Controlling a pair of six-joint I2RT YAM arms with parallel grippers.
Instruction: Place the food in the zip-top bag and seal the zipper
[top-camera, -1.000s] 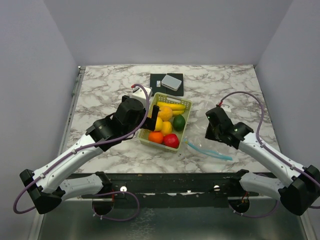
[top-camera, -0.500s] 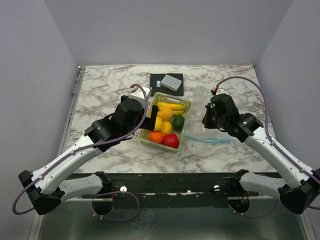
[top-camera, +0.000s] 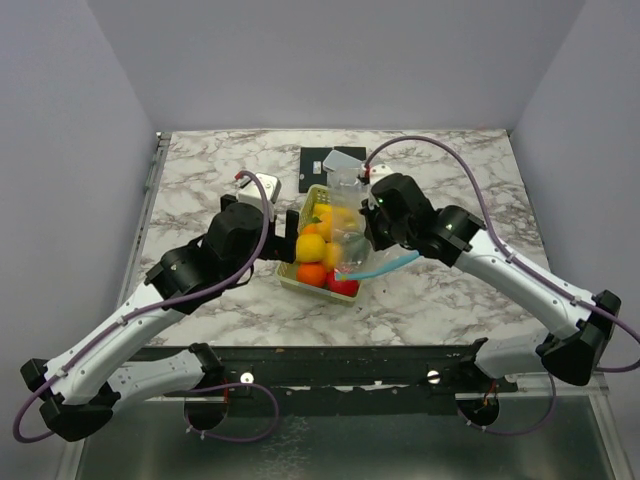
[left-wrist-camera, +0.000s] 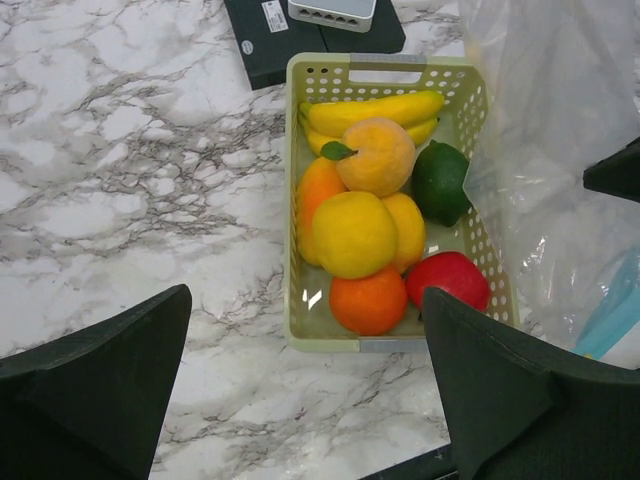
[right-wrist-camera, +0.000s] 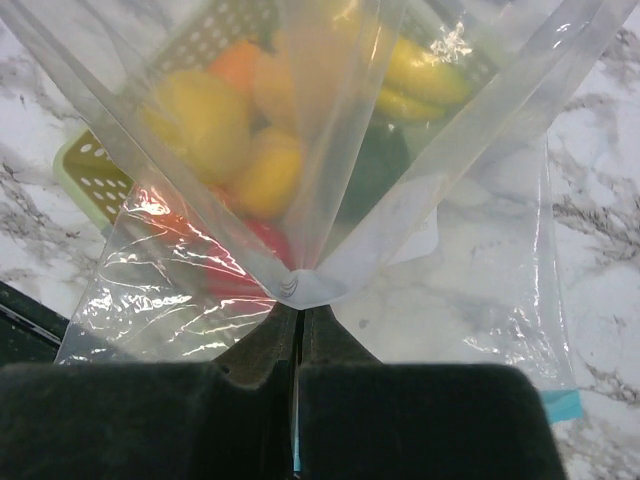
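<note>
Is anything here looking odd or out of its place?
One thing: the jaws of the right gripper pinch the zip-top bag by a clear fold, so it hangs over the basket with its blue zipper low at the right side. The food lies tidy in the basket; nothing spilled.

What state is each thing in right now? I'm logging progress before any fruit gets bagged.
zip-top bag: held up, looks empty
zipper: open or sealed, cannot tell
food: all in the basket
left gripper: open, empty, above the basket
right gripper: shut on the zip-top bag
</note>
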